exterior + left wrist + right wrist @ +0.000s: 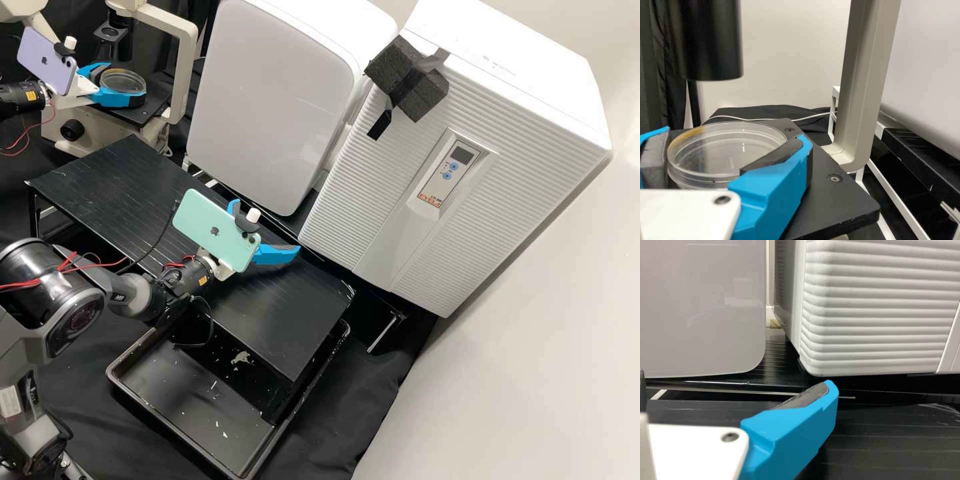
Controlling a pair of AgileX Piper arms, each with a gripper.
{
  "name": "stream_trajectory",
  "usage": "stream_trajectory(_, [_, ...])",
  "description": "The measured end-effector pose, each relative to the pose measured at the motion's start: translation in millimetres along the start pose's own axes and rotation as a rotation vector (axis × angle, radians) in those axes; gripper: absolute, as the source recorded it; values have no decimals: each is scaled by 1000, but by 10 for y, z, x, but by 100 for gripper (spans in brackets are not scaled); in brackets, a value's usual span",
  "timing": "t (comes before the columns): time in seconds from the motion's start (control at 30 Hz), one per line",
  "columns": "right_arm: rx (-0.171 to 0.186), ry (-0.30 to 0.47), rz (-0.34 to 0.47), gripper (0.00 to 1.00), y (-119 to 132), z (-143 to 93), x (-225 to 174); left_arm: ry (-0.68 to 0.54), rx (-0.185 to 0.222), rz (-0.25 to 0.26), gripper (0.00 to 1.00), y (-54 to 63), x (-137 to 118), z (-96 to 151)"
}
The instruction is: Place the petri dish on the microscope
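Note:
In the high view, my left gripper point(127, 83) is shut on the clear petri dish point(123, 79) over the microscope's black stage point(152, 111). The left wrist view shows the round dish point(715, 155) between the pads of my left gripper point(735, 137), over the stage point(840, 206); whether its base touches the stage I cannot tell. My right gripper point(267, 228) stands open above the black raised table, with nothing between its fingers. In the right wrist view, the right gripper point(735, 386) has its fingers wide apart.
The microscope's pale frame point(185, 67) rises beside the stage, and a dark cylinder point(707, 40) hangs above. Two white appliances point(273, 100) point(400, 193) stand behind the raised table point(107, 173). A black tray point(180, 433) lies in front, partly under it.

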Motion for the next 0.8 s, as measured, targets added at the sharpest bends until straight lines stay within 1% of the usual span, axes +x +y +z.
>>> stream_trajectory(0.37, [0,0,0,100,0,0,0,-2,7,7,100,-1,3,0])
stream_trajectory(0.53, [0,0,0,100,0,0,0,1,0,13,100,-18,-13,-11])
stream_trajectory(0.67, [0,0,0,100,0,0,0,-2,1,23,100,-50,-63,-21])
stream_trajectory(0.8, [0,0,0,100,0,0,0,-2,1,24,100,-70,-190,-28])
